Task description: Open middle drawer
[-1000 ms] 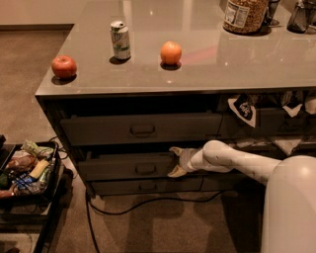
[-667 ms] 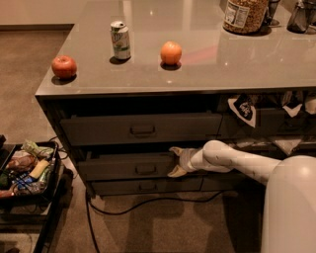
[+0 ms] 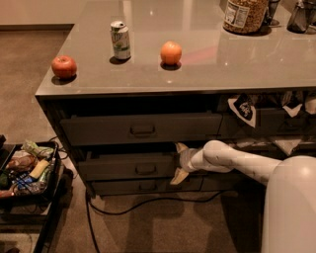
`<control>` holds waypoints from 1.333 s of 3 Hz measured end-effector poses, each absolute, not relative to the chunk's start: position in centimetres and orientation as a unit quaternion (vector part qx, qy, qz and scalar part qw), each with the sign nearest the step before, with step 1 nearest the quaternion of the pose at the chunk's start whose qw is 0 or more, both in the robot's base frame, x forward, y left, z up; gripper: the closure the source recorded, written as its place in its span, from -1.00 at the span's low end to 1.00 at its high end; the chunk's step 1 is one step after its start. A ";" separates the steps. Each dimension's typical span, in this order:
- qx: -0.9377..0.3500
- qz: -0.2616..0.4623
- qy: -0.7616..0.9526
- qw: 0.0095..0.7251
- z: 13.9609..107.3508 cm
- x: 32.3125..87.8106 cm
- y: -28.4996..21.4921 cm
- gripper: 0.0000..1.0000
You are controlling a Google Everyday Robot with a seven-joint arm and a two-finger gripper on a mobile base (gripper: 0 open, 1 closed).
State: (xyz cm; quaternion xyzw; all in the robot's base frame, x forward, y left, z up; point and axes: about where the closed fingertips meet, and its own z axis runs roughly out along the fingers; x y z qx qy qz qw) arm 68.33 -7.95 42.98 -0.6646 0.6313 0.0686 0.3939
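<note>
Glossy grey-topped bench (image 3: 256, 69) fills the view, carrying a red apple (image 3: 64, 67), a green and white drink can (image 3: 120, 40), an orange (image 3: 171, 53) and a large clear jar of nuts (image 3: 245, 15). Three dark-grey drawers are stacked under its left half. The middle drawer (image 3: 118, 167), a medium-height flat front with a small rectangular loop handle (image 3: 145, 169), sits between a taller drawer (image 3: 98, 129) above and a slim drawer (image 3: 123, 187) below, and looks at most slightly pulled out. A white robot arm (image 3: 237, 160) reaches in from the right. Its end effector (image 3: 179, 162) is at the right end of the middle drawer's front, well to the side of the handle, with tan fingers (image 3: 177, 177) spread apart, one high and one low, gripping nothing visible. Pulling from this off-centre spot could skew the drawer and jam it, or the fingers could slide off the edge. The lower finger sits near the slim drawer and might snag that instead.
</note>
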 end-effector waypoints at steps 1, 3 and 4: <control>-0.665 0.069 0.631 0.394 43.0 68.3 -8.0 -1.00; -0.674 0.052 0.654 0.339 42.5 69.7 -8.8 -1.00; -0.674 0.052 0.654 0.339 42.5 69.7 -8.8 -1.00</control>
